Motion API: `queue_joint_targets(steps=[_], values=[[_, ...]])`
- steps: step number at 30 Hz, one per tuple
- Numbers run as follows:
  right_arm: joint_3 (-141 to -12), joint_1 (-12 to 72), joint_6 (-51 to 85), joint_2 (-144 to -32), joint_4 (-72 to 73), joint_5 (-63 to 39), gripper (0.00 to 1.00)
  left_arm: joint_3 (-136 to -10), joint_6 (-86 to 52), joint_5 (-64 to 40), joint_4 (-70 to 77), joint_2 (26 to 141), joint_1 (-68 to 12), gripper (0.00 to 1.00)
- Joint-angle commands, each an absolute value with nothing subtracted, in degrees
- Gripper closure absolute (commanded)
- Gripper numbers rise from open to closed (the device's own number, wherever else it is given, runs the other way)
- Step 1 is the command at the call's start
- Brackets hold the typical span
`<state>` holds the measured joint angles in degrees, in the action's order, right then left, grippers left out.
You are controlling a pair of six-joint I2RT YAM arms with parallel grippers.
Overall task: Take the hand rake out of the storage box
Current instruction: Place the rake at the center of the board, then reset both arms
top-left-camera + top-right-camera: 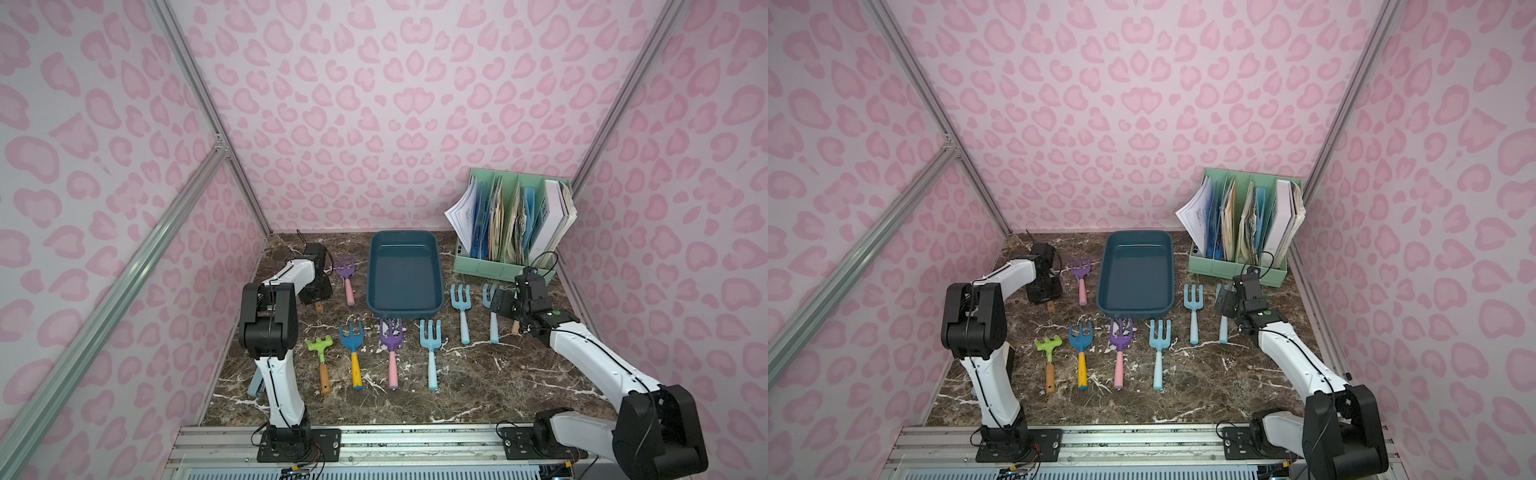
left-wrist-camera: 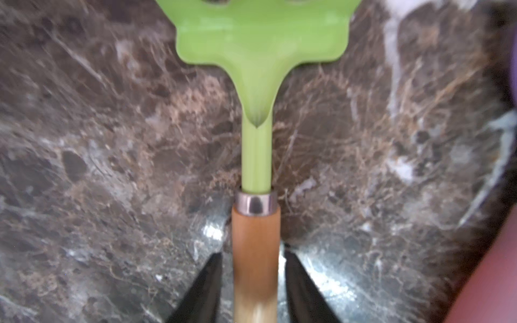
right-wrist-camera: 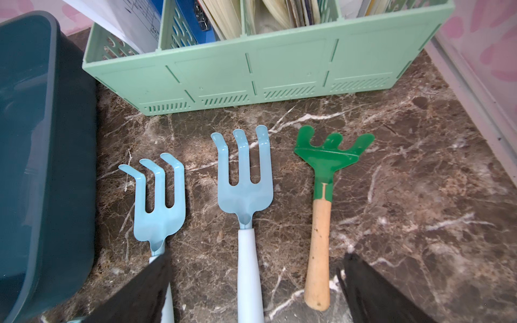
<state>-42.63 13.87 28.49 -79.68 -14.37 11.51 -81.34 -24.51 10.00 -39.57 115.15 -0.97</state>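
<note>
Storage box [image 1: 405,282]: teal, centre-back of the marble table [image 1: 478,386]. Hand rake [image 2: 256,42], lime head, wooden handle: flat on the table, outside and left of the box, its handle between the left gripper's [image 2: 253,254] narrowly parted fingers, a slim gap on each side. Right gripper [image 3: 256,256]: fingers spread wide above a pale blue rake [image 3: 246,181].

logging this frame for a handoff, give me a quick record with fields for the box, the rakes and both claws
storage box: no rake inside in both top views
lime rake: flat on the marble table, left of the box
left claw: open, fingers either side of the lime rake's wooden handle, gaps showing
right claw: open wide over the light blue rake and dark green rake, holding nothing
</note>
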Motion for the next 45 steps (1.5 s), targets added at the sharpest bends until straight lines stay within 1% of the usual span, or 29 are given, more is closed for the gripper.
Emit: queue_joint_targets(steps=[1, 2, 8, 11, 12, 14, 15, 18, 20, 22, 23, 24, 26, 28, 29, 31, 34, 36, 37, 38, 39, 40, 41, 44, 45], values=[[-43.44, 14.15, 28.74, -80.38, -12.72, 11.69, 0.02, -80.73, -25.55, 10.86, -41.64, 112.11, -1.27, 0.1], [-43.64, 14.23, 28.7, -80.52, -12.95, 11.82, 0.02, -80.63, -25.87, 11.26, -42.12, 111.02, -1.46, 0.01], [-44.7, 15.39, 28.98, -78.88, -12.98, 12.92, 0.02, -78.99, -27.6, 14.98, -43.57, 100.75, -3.0, 0.01], [-44.11, 17.07, 28.27, -75.48, -10.71, 18.23, 0.02, -74.28, -29.78, 21.41, -41.32, 90.33, -4.67, 0.01], [-42.63, 17.72, 27.35, -73.43, -7.9, 20.54, 0.02, -70.41, -30.98, 25.65, -38.58, 85.25, -5.64, 0.01], [-37.8, 18.26, 22.47, -68.88, 1.06, 21.41, 0.02, -60.9, -31.97, 34.09, -31.55, 73.6, -7.64, 0.01], [-33.61, 18.12, 19.43, -66.43, 8.63, 21.61, 0.02, -54.63, -30.36, 36.91, -26.33, 67.59, -8.09, 0.01], [-22.14, 18.13, 9.72, -62.27, 29.52, 21.69, 0.02, -36.9, -20.53, 39.01, -9.13, 54.51, -7.92, 0.01], [-18.34, 17.26, 6.72, -63.16, 37.12, 24.7, 0.02, -29.79, -13.59, 36.82, -2.07, 51.24, -7.71, 0.01], [-17.47, 13.99, 7.17, -66.27, 39.61, 26.31, 0.02, -27.45, -12.88, 35.85, -0.12, 52.54, -6.08, 0.01], [-17.07, 12.83, 7.21, -67.49, 40.75, 25.94, 0.02, -27.35, -12.14, 32.86, 0.01, 54.26, -4.93, 0.01], [-15.89, 12.28, 6.74, -68.83, 43.69, 26.01, 0.02, -26.96, -10.86, 29.56, 3.39, 56.76, -3.78, 0.01], [-12.97, 12.12, 4.86, -71.07, 51.32, 24.05, 0.02, -26.31, -11.66, 24.4, 8.51, 62.49, -1.27, 0.01], [-11.58, 11.92, 4.34, -73.13, 55.85, 23.27, 0.02, -26.67, -12.61, 23.27, 12.29, 67.88, 0.21, 0.01], [-12.22, 12.01, 3.9, -73.43, 54.8, 23.25, 0.02, -26.79, -12.09, 21.56, 14.25, 70.34, 0.73, 0.01], [-11.52, 12.21, 1.19, -74.6, 59.05, 23.36, 0.02, -27.94, -11.1, 17.48, 16.72, 73.74, 1.36, 0.01], [-10.42, 11.81, -1.78, -76.88, 65.97, 23.43, 0.02, -27.26, -9.9, 12.68, 23.19, 75.84, 1.61, 0.01], [-10.36, 10.98, -4.17, -79.36, 69.83, 19.62, 0.02, -25.47, -10.61, 6.86, 29.03, 76.29, 3.32, 0.01], [-9.97, 10.36, -5.66, -82.13, 73.64, 17.54, 0.01, -26.02, -10.13, 3.38, 29.41, 77.05, 4.45, 0.01], [-11.15, 10.72, -5.97, -84.72, 74.84, 19.51, 0.01, -27.49, -9.86, 3.5, 28.21, 78.39, 4.57, 0.01], [-12.46, 10.48, -5.27, -84.79, 72.04, 19.91, 0.01, -28.82, -9.69, 3.74, 26.98, 79.36, 4.72, 0.01], [-13.29, 8.86, -4.03, -84.23, 69.46, 17.01, 0.01, -29.05, -9.5, 4.27, 26.98, 79.88, 4.67, 0.01], [-12.62, 7.71, -3.13, -84.37, 70.73, 15.5, 0.01, -28.47, -9.07, 4.72, 28.46, 79.65, 4.69, 0.01], [-12.56, 2.85, 0.12, -87.52, 72.36, 7.21, 0.02, -23.57, -9.71, 6.69, 39.85, 81.6, 5.26, 0.02], [-12.77, 1.79, 0.73, -89.28, 74.85, 5.36, 0.03, -25.44, -8.46, 4.26, 36.97, 82.36, 5.58, 0.02]])
